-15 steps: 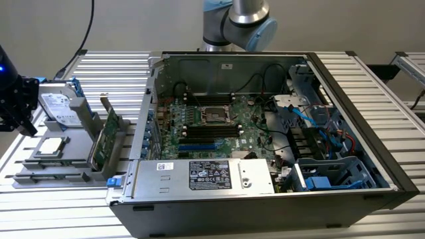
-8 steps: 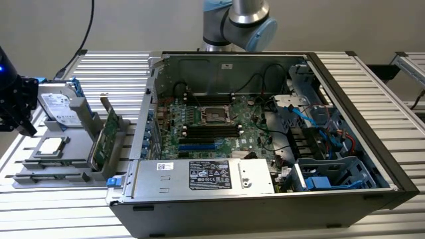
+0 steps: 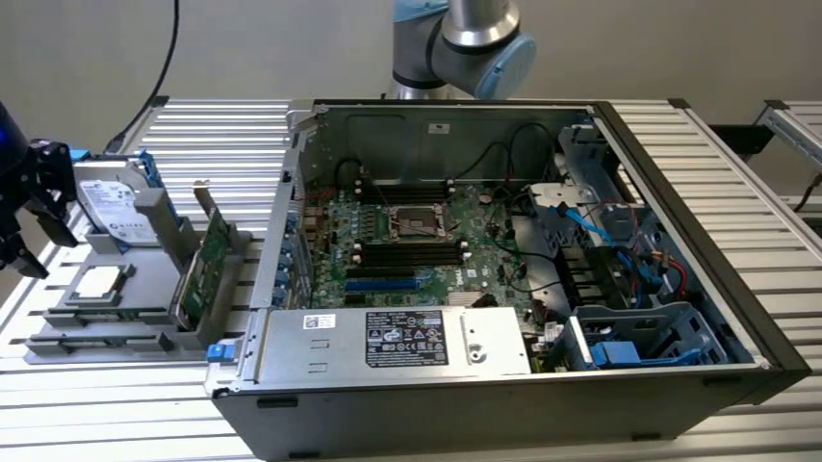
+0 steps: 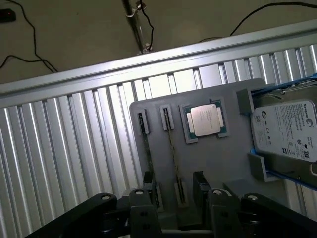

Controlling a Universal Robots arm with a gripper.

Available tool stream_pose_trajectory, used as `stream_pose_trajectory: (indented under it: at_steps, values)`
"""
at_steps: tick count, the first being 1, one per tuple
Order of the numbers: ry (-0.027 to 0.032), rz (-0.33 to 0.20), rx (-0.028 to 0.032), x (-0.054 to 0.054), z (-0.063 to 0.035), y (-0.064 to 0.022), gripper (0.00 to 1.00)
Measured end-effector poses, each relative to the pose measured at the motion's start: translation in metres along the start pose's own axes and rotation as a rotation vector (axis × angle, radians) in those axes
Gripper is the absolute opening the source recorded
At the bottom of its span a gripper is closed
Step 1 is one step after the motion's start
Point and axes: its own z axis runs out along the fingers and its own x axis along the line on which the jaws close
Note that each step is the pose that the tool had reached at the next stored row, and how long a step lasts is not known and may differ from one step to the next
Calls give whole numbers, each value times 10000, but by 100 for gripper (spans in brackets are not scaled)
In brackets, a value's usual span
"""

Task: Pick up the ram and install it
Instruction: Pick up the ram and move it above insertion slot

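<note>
Two thin sticks stand on edge in parallel grooves of the grey holder (image 4: 213,163). The one I take as the ram (image 4: 173,148) runs lengthwise into the gap of my hand (image 4: 176,187). The other stick (image 4: 145,148) lies just beside it, near one finger.

Finding: my hand is only part open, with hold of nothing. As far as I can see, neither pad touches the ram.

Step in hand, by my judgement: the pick-up, at the point of lining up a grasp. The ram is seated in the holder, so installing is not yet begun.

Position, exterior view: my hand hangs at the holder's outer end, at nine o'clock from the open computer case (image 3: 719,279) and well apart from it. Holder and case both rest on the slatted metal surface (image 4: 74,148). The motherboard (image 3: 385,226), with its black memory slots (image 3: 408,252), lies inside the case at roughly three o'clock from my hand. The processor chip (image 4: 204,120) and hard drive (image 4: 285,131) sit on the same holder, clear of my fingers.

Requirement, as I assess it: a grasp here calls for one pad on each flat face of the ram, squarely, without catching the neighbouring stick or the groove walls. It also calls for a straight pull, since so thin a board would likely tolerate no twisting.
</note>
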Motion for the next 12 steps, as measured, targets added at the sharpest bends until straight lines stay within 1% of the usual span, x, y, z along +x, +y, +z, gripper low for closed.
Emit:
stream_pose_trajectory:
  at_steps: [1, 2, 5, 10, 12]
  values:
    - [6, -102, -1, 2, 12, 1, 42]
    - [11, -212, -1, 4, 26, 1, 48]
    - [32, -627, 1, 6, 72, -3, 48]
    - [89, -1417, -6, 8, 155, -10, 48]
    - [98, -1628, -8, 11, 190, -11, 48]
